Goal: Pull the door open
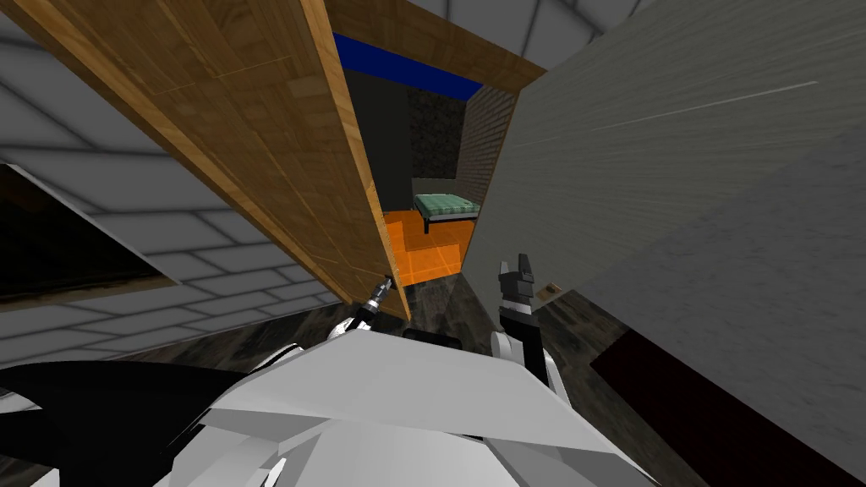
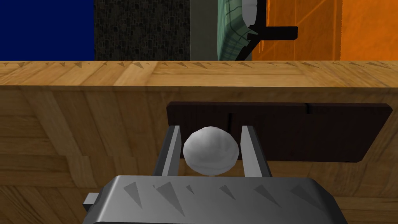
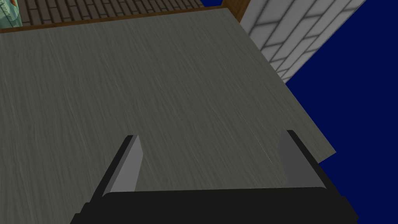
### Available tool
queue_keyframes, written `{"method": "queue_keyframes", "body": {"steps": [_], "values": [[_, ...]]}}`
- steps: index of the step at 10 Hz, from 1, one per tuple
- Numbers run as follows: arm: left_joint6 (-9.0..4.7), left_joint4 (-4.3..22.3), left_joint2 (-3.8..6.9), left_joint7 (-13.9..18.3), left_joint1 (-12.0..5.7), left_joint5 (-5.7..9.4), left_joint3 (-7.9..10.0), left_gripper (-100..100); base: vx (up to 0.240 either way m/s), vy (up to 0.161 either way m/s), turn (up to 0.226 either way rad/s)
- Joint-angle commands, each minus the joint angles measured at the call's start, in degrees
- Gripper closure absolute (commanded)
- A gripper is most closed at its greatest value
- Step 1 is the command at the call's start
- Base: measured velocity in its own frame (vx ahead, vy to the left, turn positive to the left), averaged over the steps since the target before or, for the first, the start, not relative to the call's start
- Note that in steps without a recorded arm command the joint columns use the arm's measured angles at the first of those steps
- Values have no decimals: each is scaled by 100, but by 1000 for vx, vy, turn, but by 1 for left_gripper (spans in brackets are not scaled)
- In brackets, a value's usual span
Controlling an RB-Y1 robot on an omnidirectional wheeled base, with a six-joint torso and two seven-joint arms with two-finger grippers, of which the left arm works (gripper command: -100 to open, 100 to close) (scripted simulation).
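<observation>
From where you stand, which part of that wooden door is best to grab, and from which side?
The round grey knob on the dark plate, near the free edge of the wooden door. Come straight at the door's face with one finger on either side of the ball: it stands proud and fits between them. The left gripper is open around it that way.

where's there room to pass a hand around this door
The gap between the wooden door and the grey wall is open, with bare orange floor up to the bed. Crowded at the knob, where the left gripper straddles it; the open right gripper faces the wall.
</observation>
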Motion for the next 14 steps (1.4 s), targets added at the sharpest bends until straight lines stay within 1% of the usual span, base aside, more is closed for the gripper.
{"method": "queue_keyframes", "body": {"steps": [1, 2, 3, 5, 6, 7, 10, 14], "values": [[138, -194, -12, -34, 47, 20, -87, 100, -105, 50, -31], [138, -194, -12, -34, 47, 20, -87, 100, -31, 13, 7], [180, -83, -8, -78, -139, 114, -226, 100, -68, 64, -2], [218, 21, -4, -118, -314, 203, -357, 100, -123, 137, -64], [205, 14, -9, -87, -282, 169, -331, 100, -38, 52, -53], [203, 52, -34, -78, -303, 134, -287, 100, -128, 33, -214], [205, 109, -57, -62, -315, 59, -120, 100, -221, 76, -242], [209, 196, -94, -38, -332, -56, 138, 100, -226, 117, -257]]}}
